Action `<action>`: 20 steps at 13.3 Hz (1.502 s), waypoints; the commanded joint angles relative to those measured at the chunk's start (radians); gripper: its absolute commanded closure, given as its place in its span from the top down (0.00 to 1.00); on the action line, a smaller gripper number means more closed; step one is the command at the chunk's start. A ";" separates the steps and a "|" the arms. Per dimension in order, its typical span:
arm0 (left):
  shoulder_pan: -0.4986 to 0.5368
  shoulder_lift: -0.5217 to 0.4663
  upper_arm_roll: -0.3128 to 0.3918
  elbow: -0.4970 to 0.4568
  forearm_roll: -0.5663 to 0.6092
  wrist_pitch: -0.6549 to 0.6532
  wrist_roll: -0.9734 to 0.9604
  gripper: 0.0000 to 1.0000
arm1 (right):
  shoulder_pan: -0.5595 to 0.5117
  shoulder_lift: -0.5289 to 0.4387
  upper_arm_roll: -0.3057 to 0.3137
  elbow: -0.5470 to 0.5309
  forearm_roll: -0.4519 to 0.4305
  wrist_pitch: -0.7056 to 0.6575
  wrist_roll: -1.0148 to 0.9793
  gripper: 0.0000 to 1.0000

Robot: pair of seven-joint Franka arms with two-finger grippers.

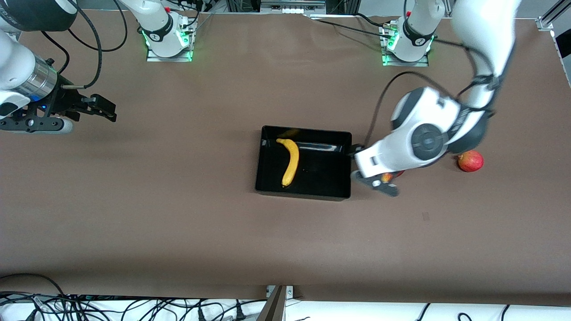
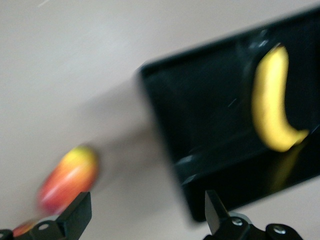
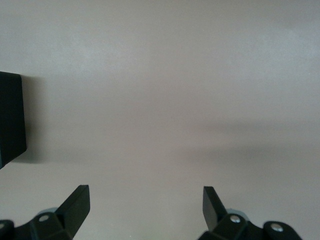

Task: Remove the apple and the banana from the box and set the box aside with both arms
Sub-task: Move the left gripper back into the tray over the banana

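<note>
Banana (image 1: 290,162) in box (image 1: 303,193).

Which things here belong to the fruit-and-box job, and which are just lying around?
Job: box; banana lying in it; round red apple toward the left arm's end of the table; left gripper, open beside the box; right gripper, open, waiting.
Lying about: what looks like an oblong red-yellow mango, by the left gripper.
</note>
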 commanded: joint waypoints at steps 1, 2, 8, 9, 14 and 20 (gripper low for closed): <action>-0.153 0.154 0.022 0.131 -0.007 0.201 -0.185 1.00 | -0.009 -0.017 0.005 -0.011 -0.011 -0.002 -0.012 1.00; -0.198 0.177 0.052 0.131 -0.005 0.251 -0.256 1.00 | -0.009 -0.017 0.005 -0.011 -0.011 -0.001 -0.012 1.00; -0.484 0.245 0.294 0.127 0.000 0.331 -0.396 1.00 | -0.009 -0.017 0.006 -0.011 -0.011 -0.001 -0.012 1.00; -0.485 0.266 0.294 0.122 -0.002 0.364 -0.397 1.00 | -0.009 -0.017 0.006 -0.011 -0.011 -0.001 -0.012 1.00; -0.499 0.315 0.294 0.093 0.003 0.449 -0.402 1.00 | -0.009 -0.017 0.006 -0.013 -0.011 -0.004 -0.014 1.00; -0.496 0.318 0.294 0.084 0.004 0.444 -0.387 0.00 | -0.009 -0.017 0.005 -0.013 -0.011 -0.007 -0.014 1.00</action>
